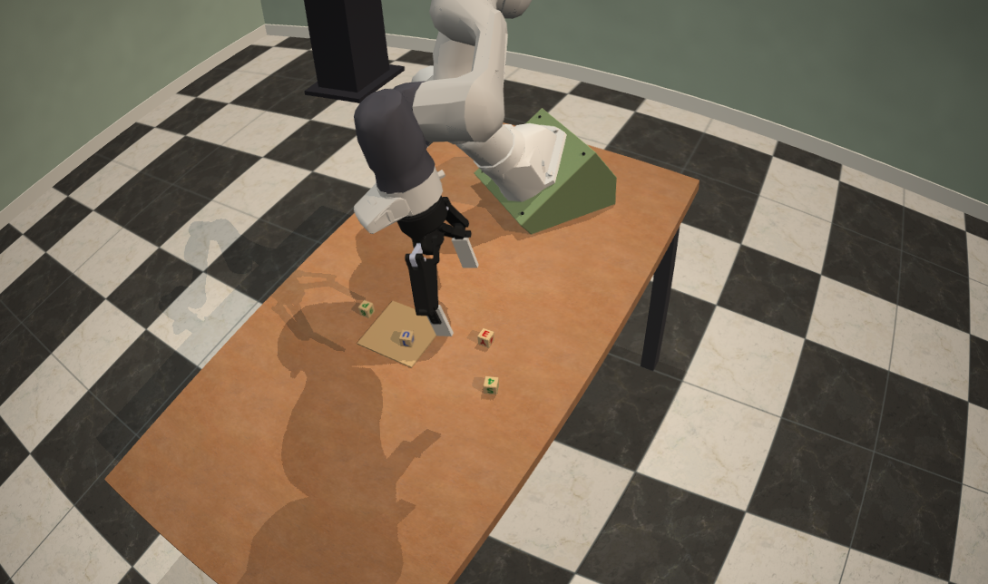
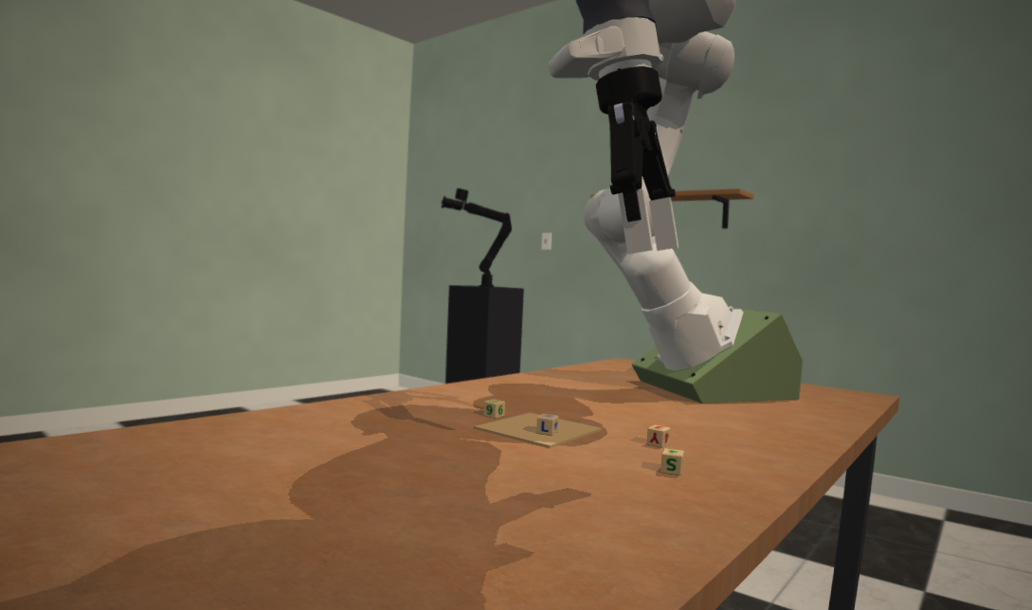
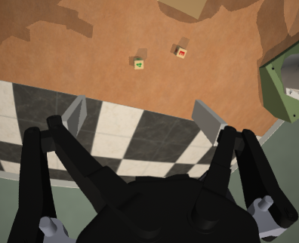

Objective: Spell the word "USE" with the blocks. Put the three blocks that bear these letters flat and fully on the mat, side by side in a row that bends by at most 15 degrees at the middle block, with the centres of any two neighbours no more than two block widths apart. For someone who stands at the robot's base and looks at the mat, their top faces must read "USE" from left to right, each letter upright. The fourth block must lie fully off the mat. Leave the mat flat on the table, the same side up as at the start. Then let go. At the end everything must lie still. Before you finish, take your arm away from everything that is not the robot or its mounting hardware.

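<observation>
My gripper (image 1: 454,288) (image 2: 651,231) (image 3: 142,106) is open and empty, high above the table. The tan mat (image 1: 389,319) (image 2: 512,428) (image 3: 188,7) lies flat. A block (image 1: 406,337) (image 2: 547,424) with a blue U on top sits on it. A block (image 1: 485,337) (image 2: 658,436) (image 3: 181,52) with a red E on top lies off the mat, on the table. Near it lies a block (image 1: 491,384) (image 2: 672,461) (image 3: 139,64) with a green 4 on top and an S on one side. A fourth block (image 1: 366,309) (image 2: 494,409) lies just off the mat; its green top mark is unclear.
The green robot base (image 1: 584,192) (image 2: 762,364) (image 3: 276,84) stands at the far end of the wooden table (image 1: 570,290) (image 2: 398,515) (image 3: 101,68). The E and 4 blocks lie between the mat and one long table edge. Arm shadows cross the table.
</observation>
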Controlling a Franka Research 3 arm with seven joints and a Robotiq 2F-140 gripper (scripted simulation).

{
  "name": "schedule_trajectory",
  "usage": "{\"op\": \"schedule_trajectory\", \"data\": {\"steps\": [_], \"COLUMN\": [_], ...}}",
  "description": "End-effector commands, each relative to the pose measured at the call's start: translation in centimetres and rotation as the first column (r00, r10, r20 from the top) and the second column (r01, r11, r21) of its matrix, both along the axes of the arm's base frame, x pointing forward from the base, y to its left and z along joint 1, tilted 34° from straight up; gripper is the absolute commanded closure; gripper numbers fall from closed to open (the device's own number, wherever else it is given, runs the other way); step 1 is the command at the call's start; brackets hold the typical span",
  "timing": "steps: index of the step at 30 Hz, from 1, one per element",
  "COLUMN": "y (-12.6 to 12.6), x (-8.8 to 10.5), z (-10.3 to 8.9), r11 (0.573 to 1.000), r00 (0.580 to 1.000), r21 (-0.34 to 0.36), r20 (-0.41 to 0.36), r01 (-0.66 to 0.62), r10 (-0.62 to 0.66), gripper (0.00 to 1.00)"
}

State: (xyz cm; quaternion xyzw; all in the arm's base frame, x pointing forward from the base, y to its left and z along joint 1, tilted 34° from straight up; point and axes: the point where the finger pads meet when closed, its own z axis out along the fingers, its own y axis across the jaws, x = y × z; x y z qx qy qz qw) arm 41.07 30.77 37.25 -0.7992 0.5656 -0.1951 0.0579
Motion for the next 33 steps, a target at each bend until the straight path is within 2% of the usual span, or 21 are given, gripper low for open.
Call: {"op": "schedule_trajectory", "data": {"steps": [1,5,14,16,17,22,26,31,33], "y": [-1.3,-3.1,-8.5,-8.5,-10.3,-15.2,-18.2,-23.6,-23.6], "x": [0.7,2.3,5.9,5.9,6.9,9.4,10.8,12.7,12.7], "z": [2.2,4.7,7.9,7.9,8.4,8.7,8.4,7.3,7.3], "r11": [0.992,0.983,0.961,0.961,0.955,0.940,0.931,0.919,0.919], "r00": [0.991,0.980,0.951,0.951,0.942,0.917,0.901,0.871,0.871], "r21": [-0.018,0.015,0.069,0.069,0.081,0.104,0.114,0.124,0.124], "r20": [-0.050,-0.081,-0.141,-0.141,-0.158,-0.205,-0.235,-0.291,-0.291], "r01": [-0.129,-0.181,-0.266,-0.266,-0.285,-0.326,-0.346,-0.374,-0.374], "r10": [0.128,0.182,0.274,0.274,0.295,0.341,0.364,0.395,0.395], "gripper": [0.00,0.00,0.00,0.00,0.00,0.00,0.00,0.00,0.00]}}
